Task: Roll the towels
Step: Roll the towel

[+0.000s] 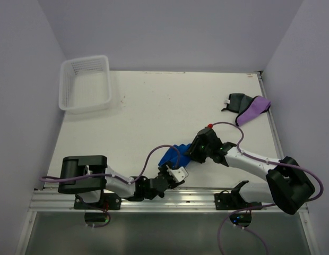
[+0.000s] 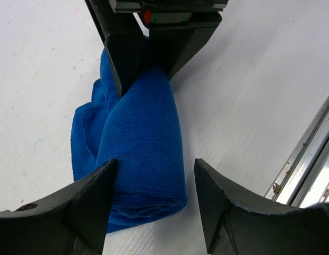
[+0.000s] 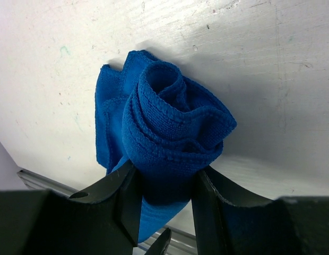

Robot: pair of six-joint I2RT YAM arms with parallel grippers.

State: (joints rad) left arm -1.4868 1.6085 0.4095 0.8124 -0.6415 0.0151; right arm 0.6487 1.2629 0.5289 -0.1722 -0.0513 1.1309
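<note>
the bright blue rolled cloth towel [image 2: 143, 133] sits pinched tight in the right gripper [image 3: 165, 180]. the left gripper [image 2: 154, 172] straddles its other end, part open, holding nothing. judged best: close evenly, keeping layers tight.

Finding: a robotics laboratory test cell, not a home or shop. Evidence: a bare white tabletop [image 1: 154, 117] is boxed in by plain white panels [image 1: 170, 32]. A robotic left arm [image 1: 117, 183] and right arm [image 1: 249, 162] are bolted to an aluminium rail [image 1: 175, 197] at its near edge. Purple cables [image 1: 231, 124] run exposed along them. Props include a blue towel [image 1: 174, 154] and a white mesh basket [image 1: 85, 64].
</note>
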